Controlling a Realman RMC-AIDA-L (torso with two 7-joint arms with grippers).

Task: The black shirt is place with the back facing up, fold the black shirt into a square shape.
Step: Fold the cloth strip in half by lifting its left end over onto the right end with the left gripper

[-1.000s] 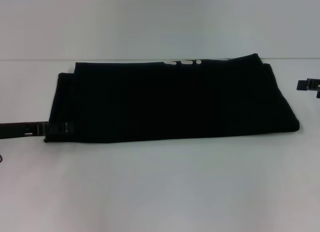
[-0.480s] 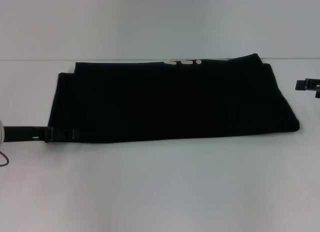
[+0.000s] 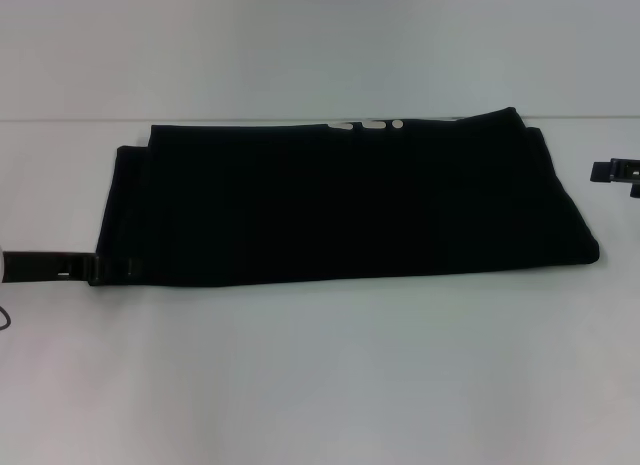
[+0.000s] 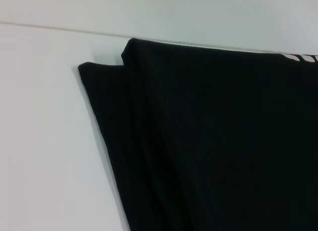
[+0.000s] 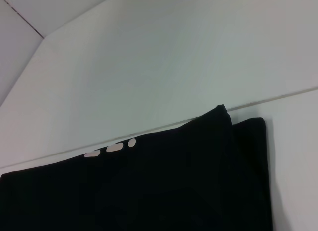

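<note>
The black shirt (image 3: 340, 200) lies flat on the white table (image 3: 320, 375), folded into a long band running left to right. A small white print (image 3: 365, 125) shows at its far edge. My left gripper (image 3: 125, 269) lies low at the shirt's front left corner, its tip against the fabric edge. My right gripper (image 3: 612, 170) hangs at the right edge of the view, apart from the shirt's right end. The left wrist view shows the shirt's layered left end (image 4: 223, 141). The right wrist view shows its far right corner (image 5: 149, 191) and the print (image 5: 112, 148).
A seam in the table runs just behind the shirt, with more white table beyond it. Bare white table surface lies in front of the shirt and to both sides.
My left gripper lowered a little at the shirt's front left corner and began to close. The shirt and right gripper stayed put.
</note>
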